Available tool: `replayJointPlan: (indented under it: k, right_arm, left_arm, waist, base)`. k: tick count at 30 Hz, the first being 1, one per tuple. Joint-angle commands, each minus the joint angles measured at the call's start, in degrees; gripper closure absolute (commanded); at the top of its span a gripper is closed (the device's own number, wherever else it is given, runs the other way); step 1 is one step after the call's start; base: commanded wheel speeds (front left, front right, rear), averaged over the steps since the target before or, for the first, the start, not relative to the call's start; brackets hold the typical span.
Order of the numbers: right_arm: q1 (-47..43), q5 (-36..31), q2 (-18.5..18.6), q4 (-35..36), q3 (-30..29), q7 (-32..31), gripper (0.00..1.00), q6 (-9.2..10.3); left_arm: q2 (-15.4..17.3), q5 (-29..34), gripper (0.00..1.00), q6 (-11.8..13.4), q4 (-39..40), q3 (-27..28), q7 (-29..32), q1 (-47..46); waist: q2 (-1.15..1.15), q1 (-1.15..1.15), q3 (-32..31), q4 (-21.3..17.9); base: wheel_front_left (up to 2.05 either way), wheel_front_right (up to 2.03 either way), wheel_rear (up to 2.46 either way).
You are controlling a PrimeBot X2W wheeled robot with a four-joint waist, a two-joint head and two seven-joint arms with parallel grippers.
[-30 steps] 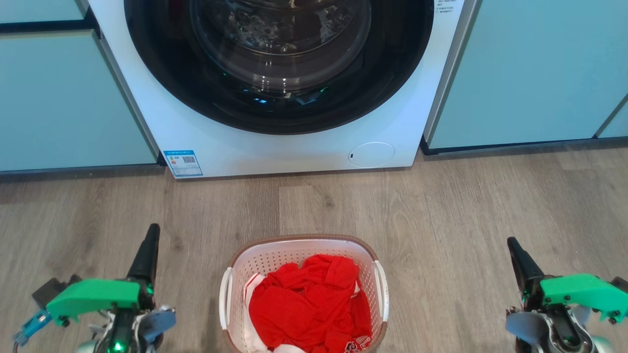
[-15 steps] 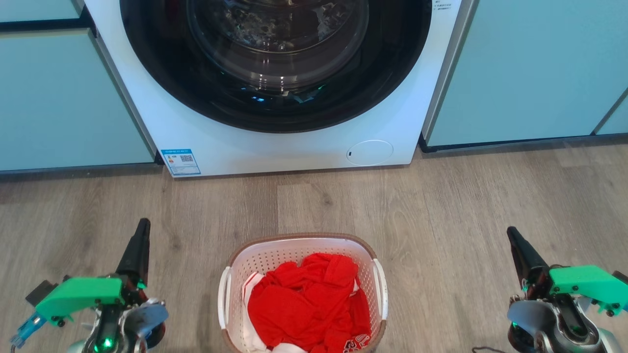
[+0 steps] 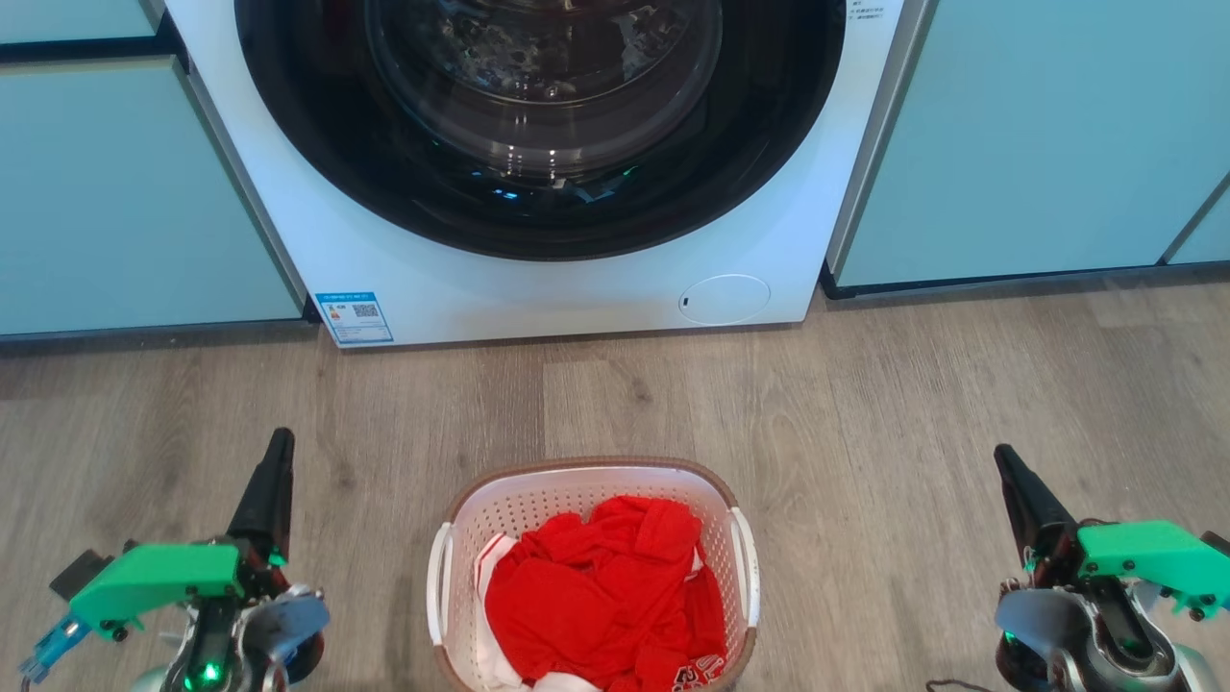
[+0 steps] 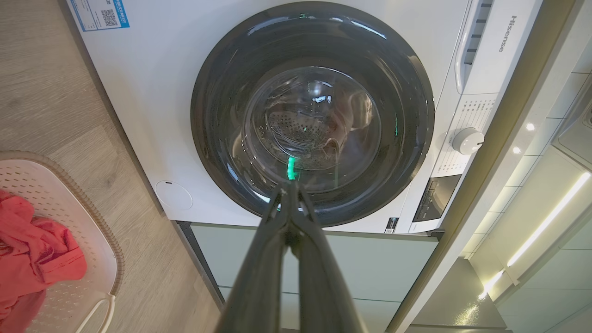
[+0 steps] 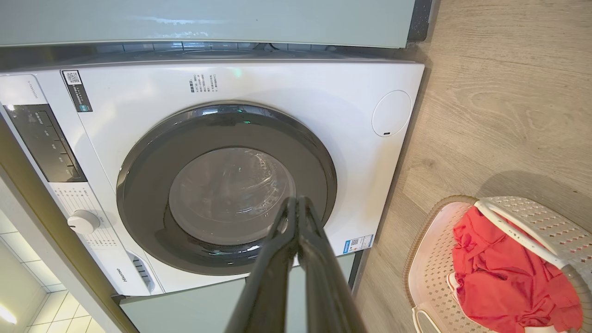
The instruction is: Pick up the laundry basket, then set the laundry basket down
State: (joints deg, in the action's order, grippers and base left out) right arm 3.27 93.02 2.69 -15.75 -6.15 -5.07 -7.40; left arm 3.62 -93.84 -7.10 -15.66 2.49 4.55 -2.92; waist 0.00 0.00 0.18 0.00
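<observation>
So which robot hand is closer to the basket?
Left. The left gripper is off to the left of the basket, a gap away; the right gripper is farther off to its right.

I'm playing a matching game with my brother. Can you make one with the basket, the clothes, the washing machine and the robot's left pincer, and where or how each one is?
Things:
1. laundry basket
2. red clothes
3. washing machine
4. left pincer

Place or state:
a. shut, left of the basket
b. round door closed
c. standing on the wooden floor
d. piled inside the basket

Pairs: 1-c, 2-d, 3-b, 4-a.
</observation>
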Motion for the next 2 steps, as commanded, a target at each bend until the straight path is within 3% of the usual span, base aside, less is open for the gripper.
replayJointPlan:
  k: [1, 2]
  right_arm:
    - [2.8, 0.2, 1.1, 1.8, 0.8, -0.4, 1.0, -0.09]
    - [2.8, 0.1, 1.1, 1.8, 0.8, -0.5, 1.0, -0.09]
  left_arm:
    - [0.6, 0.1, 1.0, -0.4, 1.7, 2.2, 0.4, -3.1]
    - [0.6, 0.1, 1.0, -0.4, 1.7, 2.2, 0.5, -3.1]
  waist:
    - [0.0, 0.0, 0.0, 0.0]
    - [0.0, 0.0, 0.0, 0.0]
  base:
    - [0.0, 0.0, 0.0]
    - [0.0, 0.0, 0.0]
